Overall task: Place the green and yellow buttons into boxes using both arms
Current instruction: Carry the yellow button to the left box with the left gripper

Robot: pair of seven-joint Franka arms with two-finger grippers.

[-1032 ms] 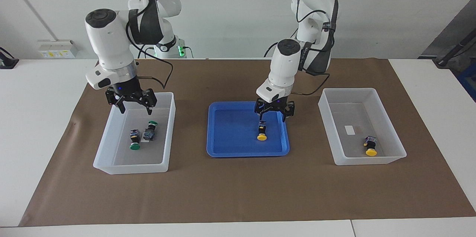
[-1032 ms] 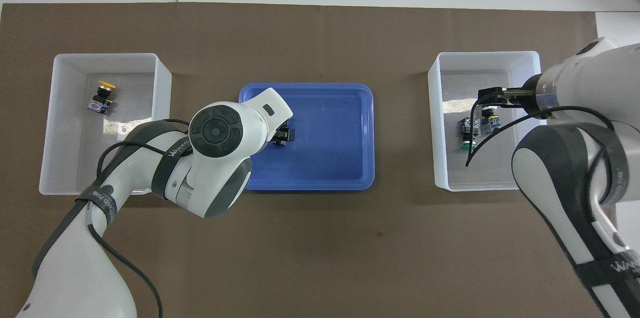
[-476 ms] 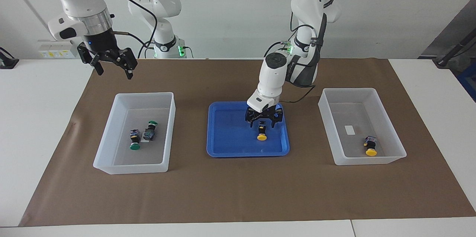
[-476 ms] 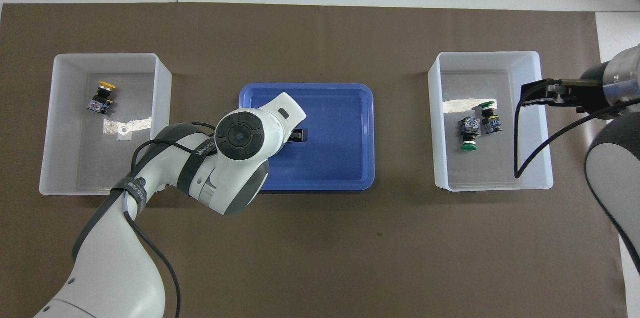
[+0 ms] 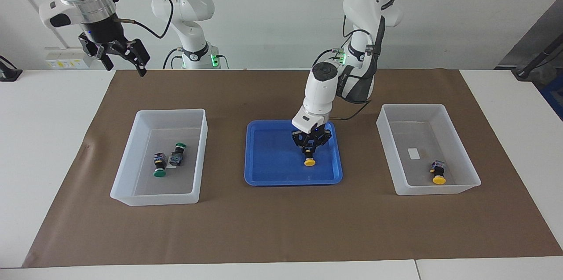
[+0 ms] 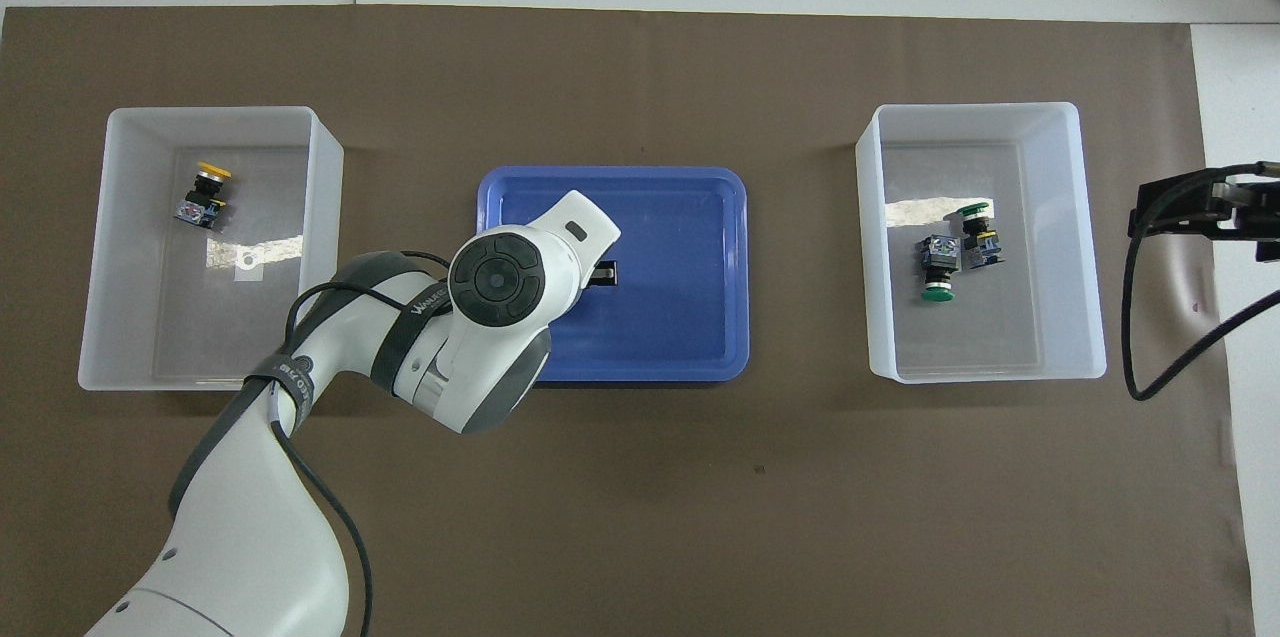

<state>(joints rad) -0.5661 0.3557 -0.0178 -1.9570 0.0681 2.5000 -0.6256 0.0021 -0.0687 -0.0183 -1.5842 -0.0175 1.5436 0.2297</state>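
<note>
My left gripper (image 5: 310, 150) is down in the blue tray (image 5: 268, 170), shut on the black body of a yellow button (image 5: 309, 161). In the overhead view the left arm hides that button. A second yellow button (image 5: 438, 174) lies in the box (image 5: 462, 148) toward the left arm's end, also seen from overhead (image 6: 205, 192). Two green buttons (image 5: 159, 170) (image 5: 178, 150) lie in the box (image 5: 132, 157) toward the right arm's end. My right gripper (image 5: 124, 63) is open, empty and raised high, over the mat beside that box (image 6: 1085, 247).
A brown mat (image 5: 281, 227) covers the table under both boxes and the tray (image 6: 700, 337). White table (image 5: 44, 139) shows at both ends. A black cable hangs from the right arm's wrist (image 6: 1160, 337).
My left gripper came down onto the yellow button and its fingers closed on it. My right gripper rose out of the box with the green buttons and drew back toward its end.
</note>
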